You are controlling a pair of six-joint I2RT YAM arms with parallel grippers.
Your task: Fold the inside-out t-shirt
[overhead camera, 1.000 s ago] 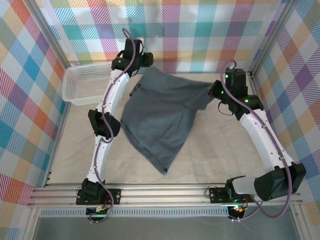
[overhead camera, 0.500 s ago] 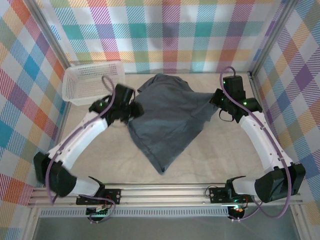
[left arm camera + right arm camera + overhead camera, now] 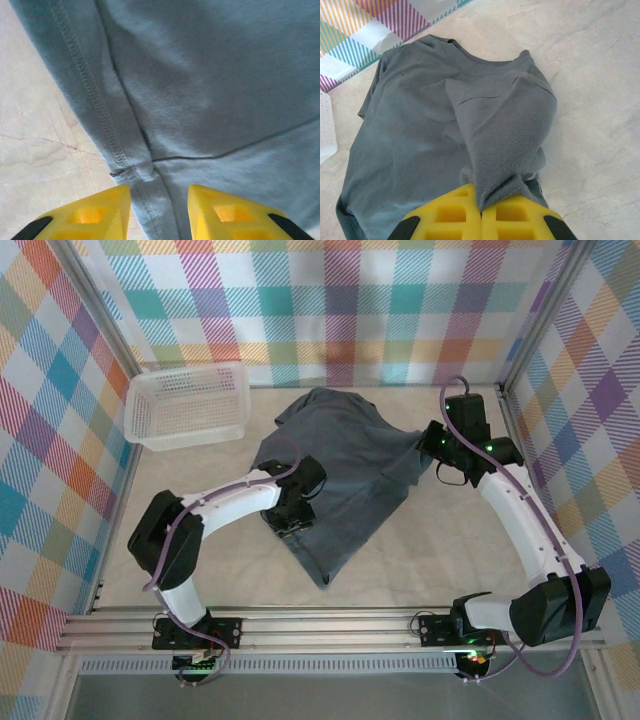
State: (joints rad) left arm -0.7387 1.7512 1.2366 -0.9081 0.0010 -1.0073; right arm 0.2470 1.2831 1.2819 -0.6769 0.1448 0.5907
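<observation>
1. The left jaws are standing partly open, holding nothing, with the stitched hem of the inside-out t-shirt (image 3: 200, 90) lying in the gap between them.
2. The t-shirt is lying spread on the table (image 3: 450, 550) between both jaws.
3. The right jaws are pinching shut on a raised fold of the t-shirt.

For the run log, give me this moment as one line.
left gripper open over shirt hem | right gripper shut on shirt
</observation>
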